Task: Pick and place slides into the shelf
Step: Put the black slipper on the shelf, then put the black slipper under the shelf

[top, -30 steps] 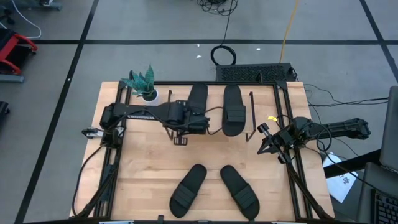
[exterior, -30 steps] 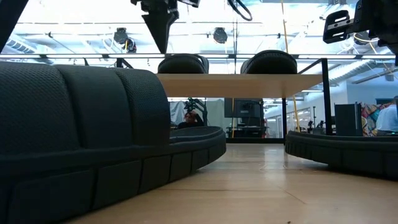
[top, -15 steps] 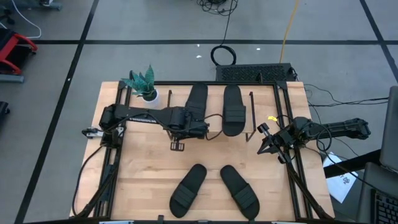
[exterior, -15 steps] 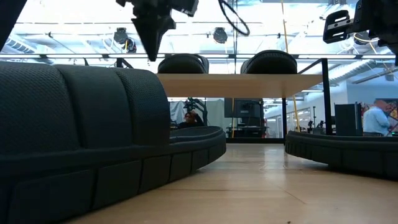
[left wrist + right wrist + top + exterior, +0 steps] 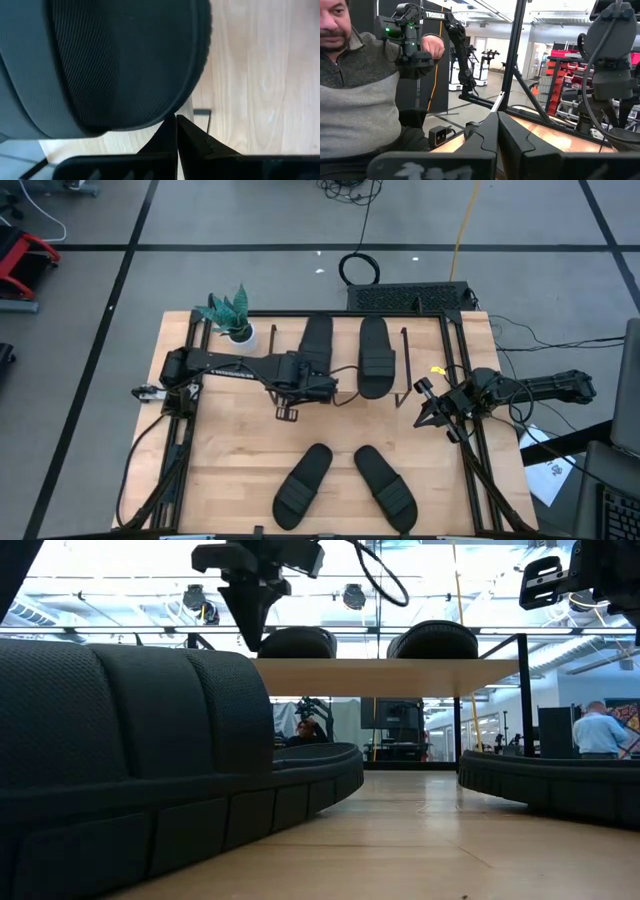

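Two black slides (image 5: 316, 345) (image 5: 374, 356) lie side by side on the shelf (image 5: 380, 663), toes toward the near edge. Two more slides (image 5: 303, 485) (image 5: 385, 486) lie soles down on the table near its front edge. My left gripper (image 5: 285, 413) is shut and empty. It points down just in front of the shelf's near edge, by the toe (image 5: 125, 65) of the left shelf slide, and also shows in the low view (image 5: 250, 640). My right gripper (image 5: 428, 410) is shut and empty, waiting at the table's right edge.
A small potted plant (image 5: 232, 315) stands at the table's far left corner. Black frame rails (image 5: 470, 450) run along the table's sides. A person (image 5: 365, 85) sits beyond the table in the right wrist view. Bare wood lies between the shelf and the front slides.
My left gripper has moved a little toward the table's near edge and down, to the toe of the left slide on the shelf, its fingers staying shut. The left shelf slide has shifted slightly; the other slides have not moved.
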`<state>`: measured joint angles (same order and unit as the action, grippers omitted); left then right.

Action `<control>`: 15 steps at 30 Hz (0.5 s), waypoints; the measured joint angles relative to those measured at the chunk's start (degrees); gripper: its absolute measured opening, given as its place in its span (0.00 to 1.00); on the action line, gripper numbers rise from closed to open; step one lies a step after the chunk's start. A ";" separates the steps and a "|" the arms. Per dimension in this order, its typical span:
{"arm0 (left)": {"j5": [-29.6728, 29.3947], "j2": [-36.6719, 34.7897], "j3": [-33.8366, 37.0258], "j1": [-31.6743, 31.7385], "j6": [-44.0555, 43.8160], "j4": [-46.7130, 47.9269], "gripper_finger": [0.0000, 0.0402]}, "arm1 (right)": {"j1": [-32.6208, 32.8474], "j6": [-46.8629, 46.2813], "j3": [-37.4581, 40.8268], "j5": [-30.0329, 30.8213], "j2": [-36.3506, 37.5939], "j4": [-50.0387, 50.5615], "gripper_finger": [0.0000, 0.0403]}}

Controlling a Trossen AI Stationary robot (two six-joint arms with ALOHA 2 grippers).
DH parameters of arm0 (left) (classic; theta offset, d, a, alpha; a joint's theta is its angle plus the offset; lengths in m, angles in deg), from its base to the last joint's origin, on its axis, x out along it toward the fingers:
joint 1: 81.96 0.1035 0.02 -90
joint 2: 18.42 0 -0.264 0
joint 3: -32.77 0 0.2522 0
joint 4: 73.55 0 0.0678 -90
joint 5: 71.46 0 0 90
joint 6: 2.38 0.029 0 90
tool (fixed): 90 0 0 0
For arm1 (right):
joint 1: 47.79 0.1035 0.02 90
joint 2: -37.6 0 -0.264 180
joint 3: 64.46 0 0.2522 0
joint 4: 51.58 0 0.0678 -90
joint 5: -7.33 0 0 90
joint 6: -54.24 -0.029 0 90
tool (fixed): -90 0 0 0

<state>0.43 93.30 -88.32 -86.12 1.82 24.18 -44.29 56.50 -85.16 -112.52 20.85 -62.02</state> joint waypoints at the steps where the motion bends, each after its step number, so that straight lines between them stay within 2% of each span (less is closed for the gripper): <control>1: 0.08 0.00 0.00 0.14 0.13 -0.53 0.00 | -0.01 0.00 0.00 0.01 0.00 0.00 0.00; 9: 0.24 0.00 0.00 0.24 1.05 1.93 0.00 | -0.02 0.09 0.00 0.02 0.00 0.02 0.00; 15: 4.46 -2.63 0.02 -1.98 2.75 2.47 0.00 | 0.00 0.11 0.00 0.00 0.02 0.02 0.00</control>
<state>4.90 90.67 -88.30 -88.11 4.58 26.65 -44.29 56.61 -85.16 -112.52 20.87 -62.00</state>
